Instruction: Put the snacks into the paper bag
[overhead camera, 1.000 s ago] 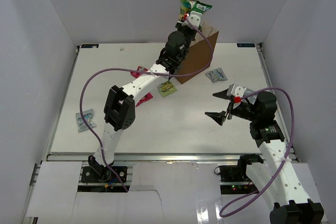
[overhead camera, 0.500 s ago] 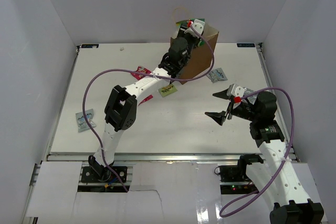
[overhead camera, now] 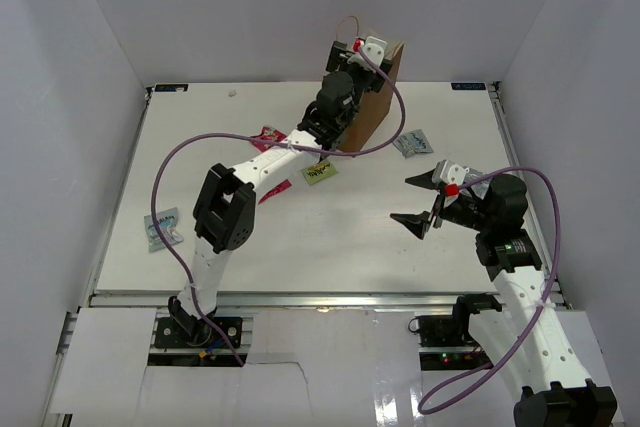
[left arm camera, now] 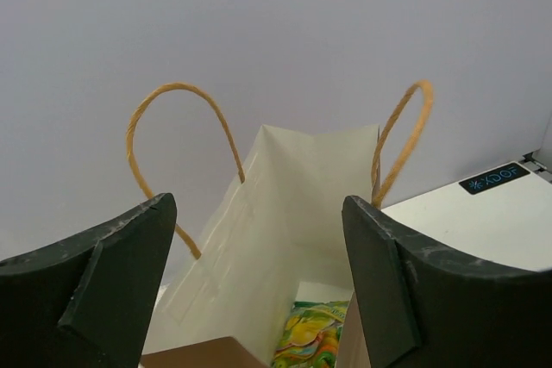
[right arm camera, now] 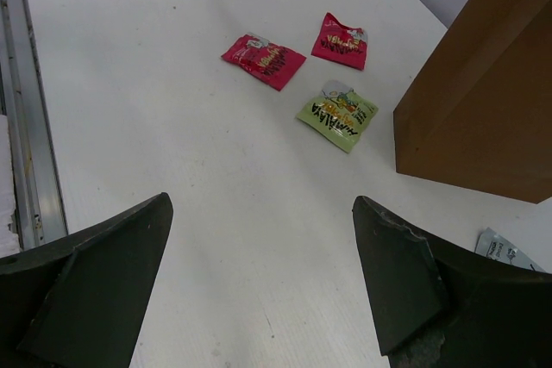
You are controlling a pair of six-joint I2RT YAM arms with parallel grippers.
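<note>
— Top camera?
— High behind the near edge, looking down over the whole white bench (overhead camera: 350, 237).
— Wrist cameras?
— Left: close, into the tall brown kraft paper bag (left arm camera: 293, 204). Right: low, facing the bench's left edge, sharing that bag.

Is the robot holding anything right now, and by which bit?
Nothing is held. The left end effector hangs open over the paper bag, with a green packet lying inside it. The right end effector is open and empty.
</note>
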